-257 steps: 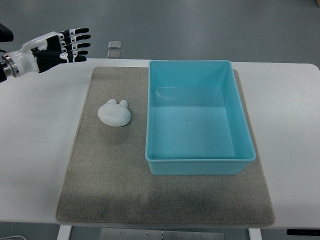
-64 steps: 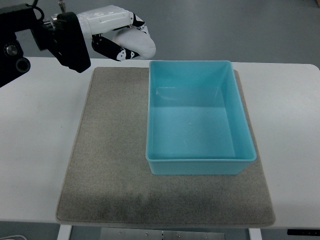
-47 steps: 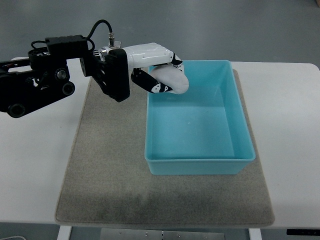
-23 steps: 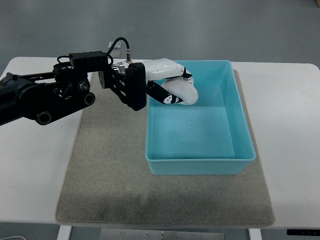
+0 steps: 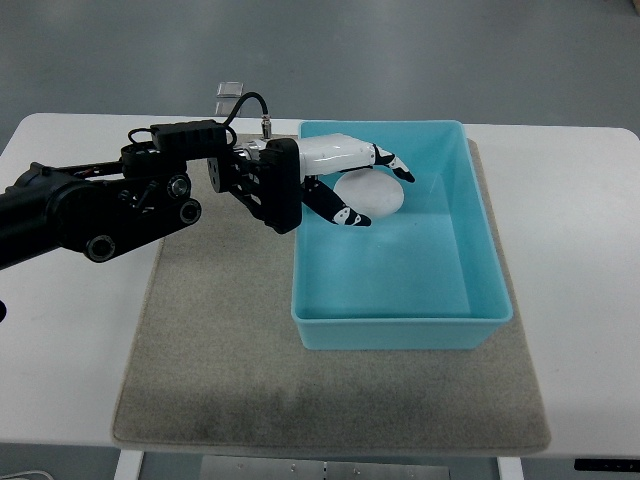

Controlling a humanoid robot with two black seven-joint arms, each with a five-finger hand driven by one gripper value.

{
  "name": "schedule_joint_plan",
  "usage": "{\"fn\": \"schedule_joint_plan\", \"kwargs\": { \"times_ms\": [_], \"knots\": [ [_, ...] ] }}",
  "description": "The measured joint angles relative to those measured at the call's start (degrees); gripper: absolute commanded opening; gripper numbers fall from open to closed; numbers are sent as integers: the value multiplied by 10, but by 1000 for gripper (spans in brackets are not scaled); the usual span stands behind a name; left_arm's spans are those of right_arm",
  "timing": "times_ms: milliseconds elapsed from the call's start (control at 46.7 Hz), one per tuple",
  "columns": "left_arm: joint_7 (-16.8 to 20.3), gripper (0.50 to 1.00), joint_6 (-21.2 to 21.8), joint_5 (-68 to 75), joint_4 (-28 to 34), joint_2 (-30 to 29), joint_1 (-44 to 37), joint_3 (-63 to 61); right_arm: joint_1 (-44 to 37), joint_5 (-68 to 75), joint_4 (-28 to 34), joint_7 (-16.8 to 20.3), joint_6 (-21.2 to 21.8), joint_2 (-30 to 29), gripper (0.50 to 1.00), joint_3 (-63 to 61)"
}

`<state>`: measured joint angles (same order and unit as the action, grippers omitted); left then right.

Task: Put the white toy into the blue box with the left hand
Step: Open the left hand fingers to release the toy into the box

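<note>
The white toy is inside the blue box, in its far left part, partly hidden by my left hand. That hand reaches in over the box's left wall, its fingers spread apart above and beside the toy. Whether the toy still touches the fingers or rests on the box floor I cannot tell. My left arm comes in from the left edge across the table.
The blue box stands on a grey mat on the white table. A small clear object lies beyond the table's far edge.
My left hand moved further right over the box and its fingers opened from around the white toy, which now sits lower in the box.
</note>
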<state>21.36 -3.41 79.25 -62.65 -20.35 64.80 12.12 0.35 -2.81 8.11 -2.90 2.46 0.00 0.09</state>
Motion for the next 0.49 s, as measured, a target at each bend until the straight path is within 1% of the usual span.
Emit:
{"fn": "schedule_joint_plan", "kwargs": {
  "times_ms": [236, 385, 493],
  "knots": [
    [0, 994, 3, -84, 1, -5, 3, 17, 0, 0, 0, 0, 0, 0, 936, 0],
    [0, 994, 22, -159, 1, -10, 4, 27, 0, 0, 0, 0, 0, 0, 936, 0],
    [0, 994, 26, -203, 1, -23, 4, 28, 0, 0, 0, 0, 0, 0, 936, 0]
  ]
}}
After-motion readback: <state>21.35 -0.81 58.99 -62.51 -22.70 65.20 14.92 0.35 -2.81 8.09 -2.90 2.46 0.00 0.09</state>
